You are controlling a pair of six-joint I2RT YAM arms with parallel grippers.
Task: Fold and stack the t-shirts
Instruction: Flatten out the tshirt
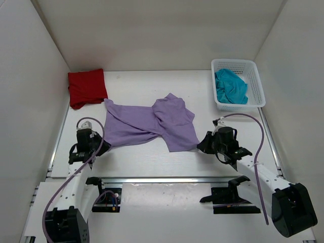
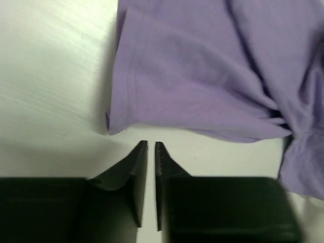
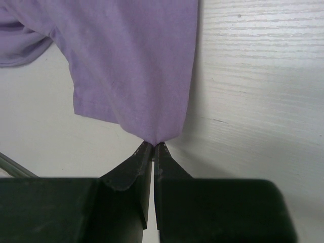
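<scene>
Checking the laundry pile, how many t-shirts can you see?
3: a red t-shirt folded far left, a lavender t-shirt spread mid-table, a teal t-shirt in the white basket, which may hide more.

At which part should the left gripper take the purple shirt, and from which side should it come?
I would grip the hem corner of the purple shirt nearest the left gripper, coming low from the near side. That corner lies flat and free on the table, pointing at the almost closed jaws, which should open first. The right gripper pinches the opposite near corner.
</scene>
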